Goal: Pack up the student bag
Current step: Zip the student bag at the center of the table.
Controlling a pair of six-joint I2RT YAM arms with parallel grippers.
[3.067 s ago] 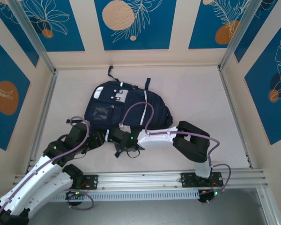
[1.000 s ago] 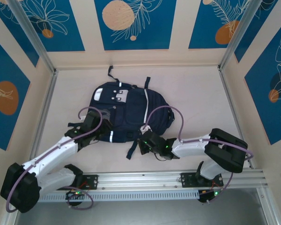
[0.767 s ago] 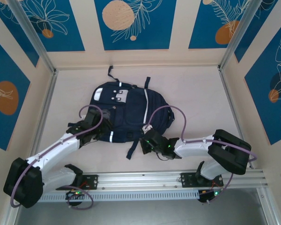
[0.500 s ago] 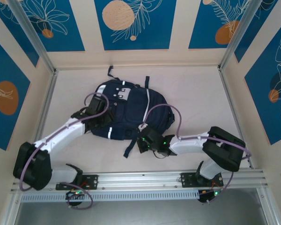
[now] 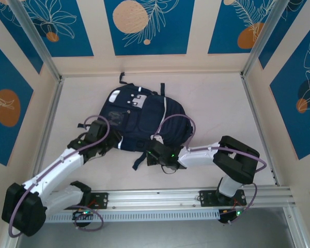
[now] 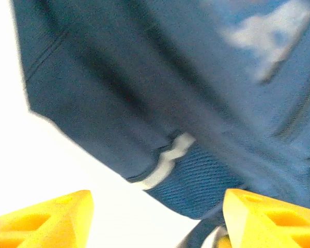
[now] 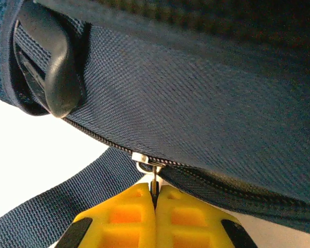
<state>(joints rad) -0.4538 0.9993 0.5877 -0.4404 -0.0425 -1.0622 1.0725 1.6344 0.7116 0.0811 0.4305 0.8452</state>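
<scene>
Right pincer (image 7: 155, 194) pinches a zipper pull (image 7: 154, 178) on the student bag (image 7: 196, 103); left pincer (image 6: 156, 199) stands spread.

L tool (image 6: 156, 202) wide, R tool (image 7: 155, 195) tight

One student bag (image 5: 144, 116), two hands (image 6: 155, 219) (image 7: 155, 199)

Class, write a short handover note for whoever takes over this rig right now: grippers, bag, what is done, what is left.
Left gripper: open, holding nothing, by the near left corner of the student bag.
Right gripper: shut on the zipper pull at the bag's near edge.
Bag: lies front up on the table.
Done: zipper pull gripped.
Left: run the zip, then pack. How far the zip is open cannot be told.
</scene>
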